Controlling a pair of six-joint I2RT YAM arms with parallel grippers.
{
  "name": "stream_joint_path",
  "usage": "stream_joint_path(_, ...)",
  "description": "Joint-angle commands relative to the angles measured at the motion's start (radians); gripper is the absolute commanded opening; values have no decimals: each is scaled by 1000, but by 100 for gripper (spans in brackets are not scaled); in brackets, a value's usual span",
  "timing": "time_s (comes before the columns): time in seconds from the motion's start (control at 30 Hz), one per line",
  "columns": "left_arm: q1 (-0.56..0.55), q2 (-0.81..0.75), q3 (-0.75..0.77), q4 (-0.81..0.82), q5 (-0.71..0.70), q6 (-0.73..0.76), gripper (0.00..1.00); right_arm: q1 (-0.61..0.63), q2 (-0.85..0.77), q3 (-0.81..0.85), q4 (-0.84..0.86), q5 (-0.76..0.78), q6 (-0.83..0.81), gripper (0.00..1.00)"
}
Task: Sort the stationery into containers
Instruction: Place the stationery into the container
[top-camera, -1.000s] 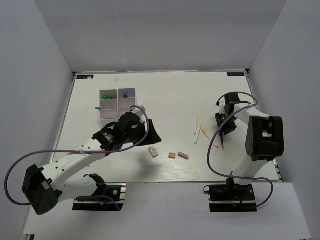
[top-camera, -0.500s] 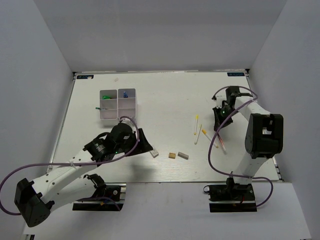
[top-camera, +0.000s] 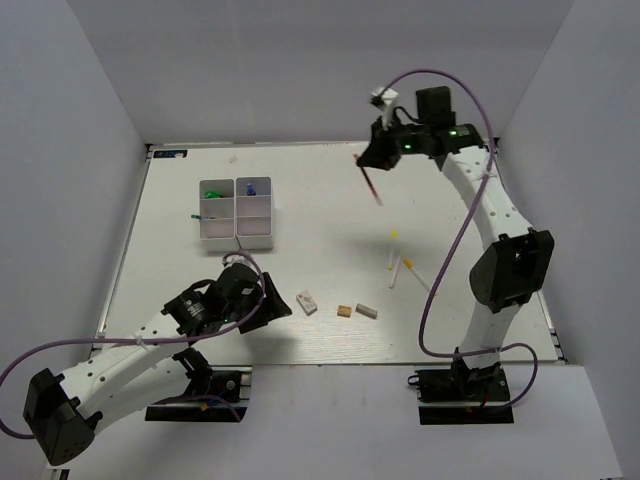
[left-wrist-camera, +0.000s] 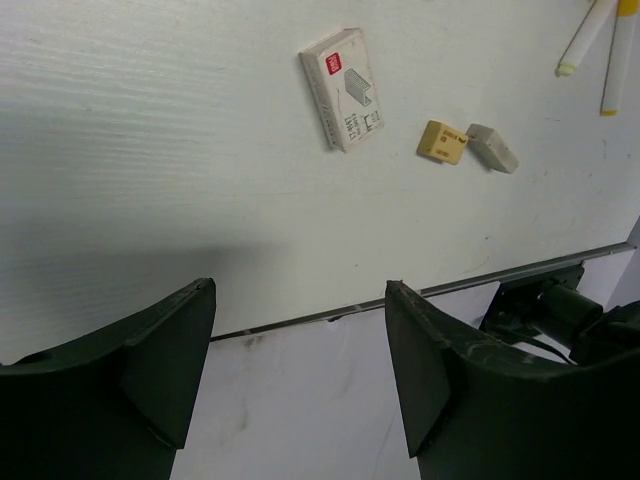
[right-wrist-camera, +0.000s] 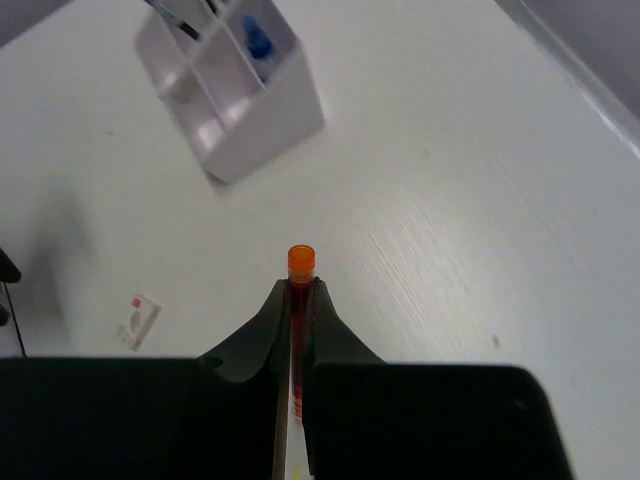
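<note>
My right gripper (top-camera: 376, 160) is raised above the far middle of the table, shut on the red pen (top-camera: 371, 182), whose orange end sticks out past the fingertips in the right wrist view (right-wrist-camera: 301, 262). The white divided tray (top-camera: 236, 236) stands at the far left and holds a green highlighter (top-camera: 212, 193) and a blue bottle (top-camera: 250, 187). My left gripper (top-camera: 281, 302) is open and empty, low near the table's front edge, just left of a white eraser block (top-camera: 307, 304). A tan block (top-camera: 344, 311) and a grey block (top-camera: 367, 311) lie beside it.
Three thin white yellow-tipped sticks (top-camera: 397, 268) lie right of centre. The left wrist view shows the white block (left-wrist-camera: 343, 88), tan block (left-wrist-camera: 443, 141) and grey block (left-wrist-camera: 493, 148) ahead of my open fingers, and the table's front edge (left-wrist-camera: 300, 322). Grey walls enclose the table.
My right arm has lifted the red pen off the table at the right and swung up and toward the far middle. My left arm has drawn back toward the near edge.
</note>
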Motion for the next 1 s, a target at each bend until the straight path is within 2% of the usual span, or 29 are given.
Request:
stream_joint_path(0.0, -5, -15, -20, -10, -16, -40, 78, 121, 5, -9, 306, -102, 70, 0)
stream_joint_path(0.03, -5, -15, -20, -10, -16, -40, 78, 134, 8, -11, 458, -106, 96, 0)
stream_joint_path(0.1, -5, -5, -34, -1, -7, -40, 78, 197, 58, 9, 542, -134, 140, 0)
stream_joint_path(0.13, -5, 6, -46, -1, -7, -31, 78, 217, 96, 47, 667, -196, 166, 0)
stream_joint_path(0.2, -5, 6, -59, 23, 7, -16, 78, 263, 181, 69, 774, -272, 242, 0)
stream_joint_path(0.23, -5, 15, -69, 34, 16, -4, 78, 276, 204, 125, 885, -280, 299, 0)
stream_joint_path(0.33, -5, 15, -88, 46, 16, 18, 77, 340, 320, 225, 1008, -316, 360, 0)
stream_joint_path(0.47, -5, 15, -100, 56, 25, 41, 77, 427, 434, 242, 1235, -307, 379, 0)
stream_joint_path(0.57, -5, 15, -120, 79, 48, 50, 77, 461, 492, 299, 1323, -271, 385, 0)
stream_joint_path(0.63, -5, 15, -132, 91, 48, 50, 77, 486, 550, 366, 1322, -260, 384, 0)
stream_joint_path(0.8, -5, 15, -152, 126, 68, 50, 77, 529, 575, 347, 1406, -212, 393, 0)
stream_joint_path(0.97, -5, 15, -161, 137, 86, 50, 77, 559, 643, 382, 1411, -131, 359, 0)
